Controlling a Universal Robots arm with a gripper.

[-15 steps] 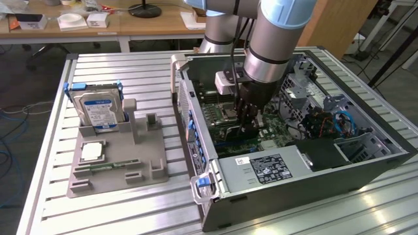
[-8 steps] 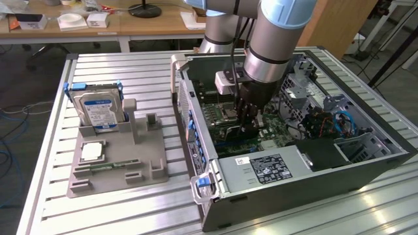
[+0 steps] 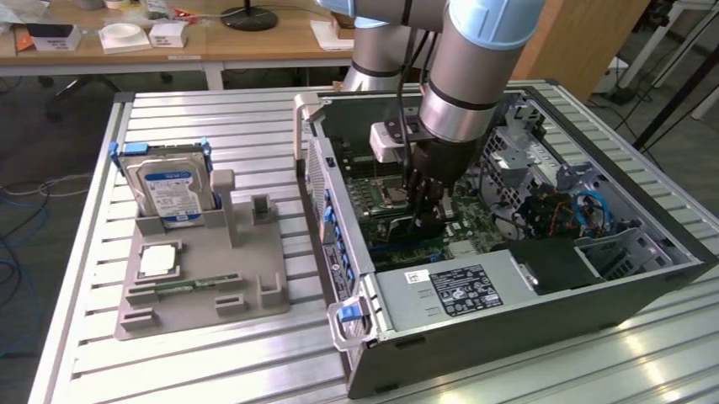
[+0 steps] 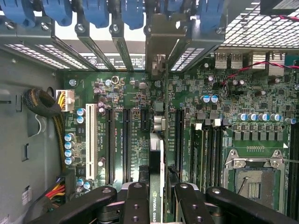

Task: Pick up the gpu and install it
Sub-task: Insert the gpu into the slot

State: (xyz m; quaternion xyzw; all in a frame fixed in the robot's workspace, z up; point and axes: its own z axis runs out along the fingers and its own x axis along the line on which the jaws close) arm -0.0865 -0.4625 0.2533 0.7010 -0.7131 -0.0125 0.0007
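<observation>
Wrist view, fingers (image 4: 160,198) gripping gpu (image 4: 160,140) edge-on over motherboard (image 4: 261,135)

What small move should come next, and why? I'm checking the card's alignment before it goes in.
Probably ease the gpu straight down toward the motherboard: the gripper holds it edge-on over the expansion slots, its bracket already near the rear slot openings, apparently not seated.
</observation>
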